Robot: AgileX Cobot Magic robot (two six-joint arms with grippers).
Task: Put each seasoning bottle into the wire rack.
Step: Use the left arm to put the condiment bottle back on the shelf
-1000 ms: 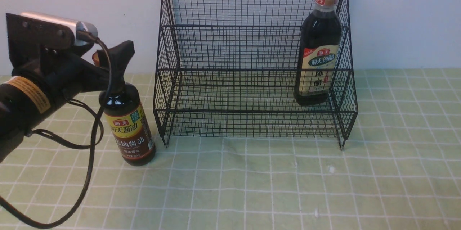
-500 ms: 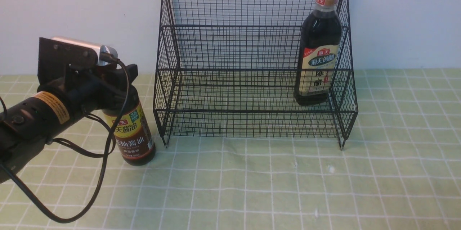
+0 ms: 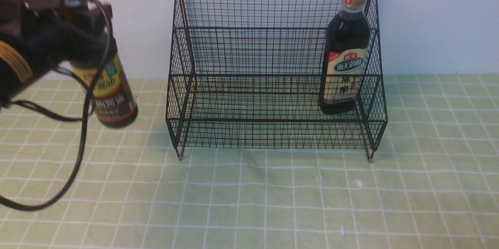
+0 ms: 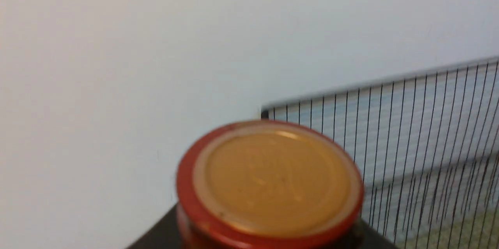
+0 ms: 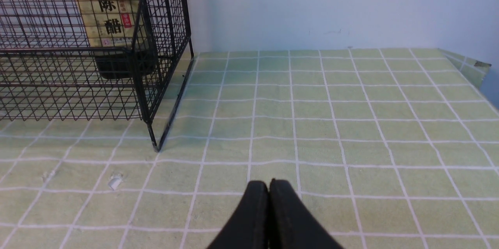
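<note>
Jaws on left arm (image 3: 27,50) pinch red-capped bottle (image 3: 113,97), clear of table (image 3: 273,202); right jaws pressed together, empty.

The wire rack (image 3: 249,46) stood far back on the table (image 3: 273,202), one bottle (image 3: 345,54) inside at its right end. Left of the rack, my left gripper (image 3: 85,38) held the second bottle (image 3: 113,97) aloft.

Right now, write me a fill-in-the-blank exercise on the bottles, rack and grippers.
1. The left gripper holds the small bottle; its cap's rim is ____.
2. The big bottle stands in the rack at its ____ end.
3. The right gripper is ____.
Missing words: red; right; shut.
</note>
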